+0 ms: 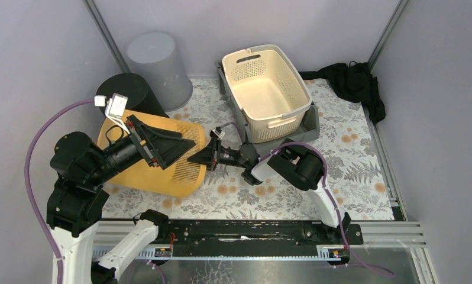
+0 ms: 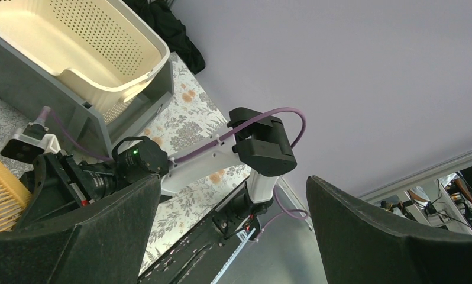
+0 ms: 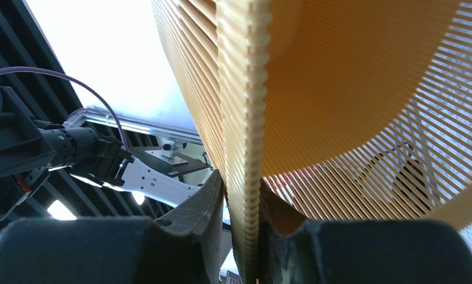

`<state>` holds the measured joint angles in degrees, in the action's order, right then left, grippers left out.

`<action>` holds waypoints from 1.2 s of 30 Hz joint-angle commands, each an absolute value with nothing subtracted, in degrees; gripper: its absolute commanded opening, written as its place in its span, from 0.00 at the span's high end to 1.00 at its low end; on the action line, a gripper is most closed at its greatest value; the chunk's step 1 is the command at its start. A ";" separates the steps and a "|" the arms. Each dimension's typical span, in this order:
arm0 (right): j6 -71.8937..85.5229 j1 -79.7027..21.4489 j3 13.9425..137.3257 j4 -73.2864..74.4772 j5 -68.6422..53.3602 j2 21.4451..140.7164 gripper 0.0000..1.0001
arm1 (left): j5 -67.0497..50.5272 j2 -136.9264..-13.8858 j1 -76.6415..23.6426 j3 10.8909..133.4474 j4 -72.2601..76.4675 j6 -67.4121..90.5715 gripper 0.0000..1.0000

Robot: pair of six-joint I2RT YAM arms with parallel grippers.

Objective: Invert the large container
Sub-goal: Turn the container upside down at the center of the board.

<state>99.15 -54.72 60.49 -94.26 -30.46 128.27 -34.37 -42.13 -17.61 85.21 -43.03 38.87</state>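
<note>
floral table (image 1: pixel 352 171): yellow basket (image 1: pixel 162 180) sideways, cream basket (image 1: pixel 281 127) upright

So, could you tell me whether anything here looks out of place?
The orange slatted basket lies tipped on its side at the left, its rim pinched by the right gripper. A black cloth sits bunched far right.

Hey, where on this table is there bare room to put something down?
Bare flowered tablecloth lies between the grey tray holding the cream perforated basket and the side rail, in front of the black cloth. A narrow strip lies in front of the yellow slatted basket. The back left is crowded with the grey bin and black bin.
</note>
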 commanded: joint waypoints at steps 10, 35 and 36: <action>92.61 -53.09 49.61 -97.65 -30.76 130.08 0.63 | -34.24 -42.14 -17.84 83.70 -41.94 37.53 0.00; 89.04 -53.33 40.52 -97.69 -30.06 129.37 0.45 | -34.36 -40.19 -17.84 76.33 -38.99 38.31 0.00; 89.03 -53.27 40.52 -97.68 -30.06 129.37 0.45 | -34.35 -40.17 -17.80 76.29 -39.02 38.32 0.00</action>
<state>89.54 -53.87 40.58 -91.72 -31.55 129.78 -34.22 -40.93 -17.61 76.90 -42.46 38.85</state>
